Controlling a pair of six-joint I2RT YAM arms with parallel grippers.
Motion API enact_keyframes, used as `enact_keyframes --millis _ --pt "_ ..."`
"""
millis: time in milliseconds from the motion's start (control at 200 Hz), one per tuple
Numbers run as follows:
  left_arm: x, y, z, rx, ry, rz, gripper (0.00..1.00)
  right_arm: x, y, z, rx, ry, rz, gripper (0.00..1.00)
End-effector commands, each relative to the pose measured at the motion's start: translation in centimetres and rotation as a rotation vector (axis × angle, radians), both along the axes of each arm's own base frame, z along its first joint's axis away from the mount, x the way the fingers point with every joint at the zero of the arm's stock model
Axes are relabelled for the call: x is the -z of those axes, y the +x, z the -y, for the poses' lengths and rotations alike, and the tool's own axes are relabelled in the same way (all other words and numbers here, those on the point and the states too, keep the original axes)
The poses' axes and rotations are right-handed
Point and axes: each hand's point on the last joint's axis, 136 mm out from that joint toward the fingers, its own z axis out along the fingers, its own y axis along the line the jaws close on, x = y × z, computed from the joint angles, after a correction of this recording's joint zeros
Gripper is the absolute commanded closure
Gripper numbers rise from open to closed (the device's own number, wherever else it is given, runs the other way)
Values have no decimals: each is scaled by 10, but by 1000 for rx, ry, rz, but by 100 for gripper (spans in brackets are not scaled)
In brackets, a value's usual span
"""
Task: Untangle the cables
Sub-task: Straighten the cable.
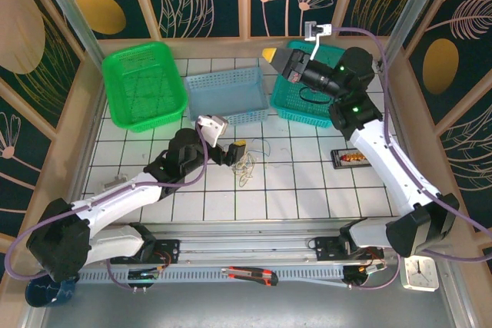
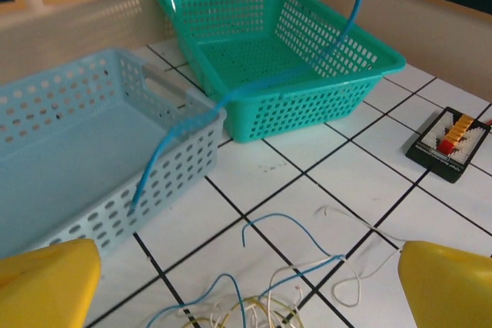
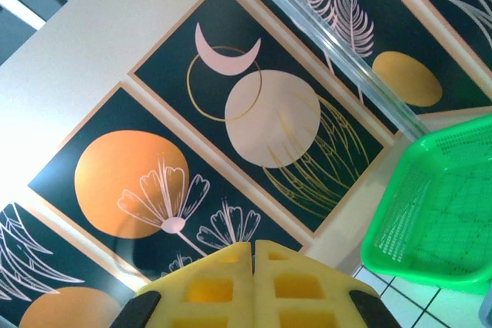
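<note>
Left gripper [image 1: 237, 148] sits low over the tiled table [image 1: 307, 190], its yellow fingers [image 2: 48, 282] spread wide apart with nothing between them. Right under and just ahead of it is the tangle of cables [image 1: 247, 162]: loose loops of blue, white and pale yellowish wire lying on the tiles between the two fingers in the left wrist view [image 2: 265, 297].

One blue wire [image 2: 231, 97] separate from the tangle runs up against the wall of the pale blue basket [image 2: 169, 167], across the teal basket [image 2: 307, 109] and off the top edge. Off to the right on the tiles lies a small black box [image 2: 450, 144].

Right gripper [image 1: 270, 54] is up high over the teal basket's far corner, fingers [image 3: 231, 282] pressed flat together. Whether the blue wire is pinched there, I cannot tell. Beyond it sits the bright green basket [image 3: 438, 220].
</note>
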Motion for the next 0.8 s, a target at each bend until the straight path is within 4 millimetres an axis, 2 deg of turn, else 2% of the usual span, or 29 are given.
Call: enact_keyframes --millis 0,395,686,741,791 --pt "-32 10 5 14 9 133 1 -9 -7 -10 -15 0 40 100" --pt "-24 15 21 66 21 142 1 -9 -37 -54 -124 -18 51 100" --pt "-27 23 17 21 -2 173 1 -23 -52 -60 -150 6 76 100" --pt "-28 22 16 14 -16 181 6 -27 -54 -57 -142 16 83 100" --pt "-28 22 17 17 -28 184 17 -32 -55 -54 -130 27 93 100"
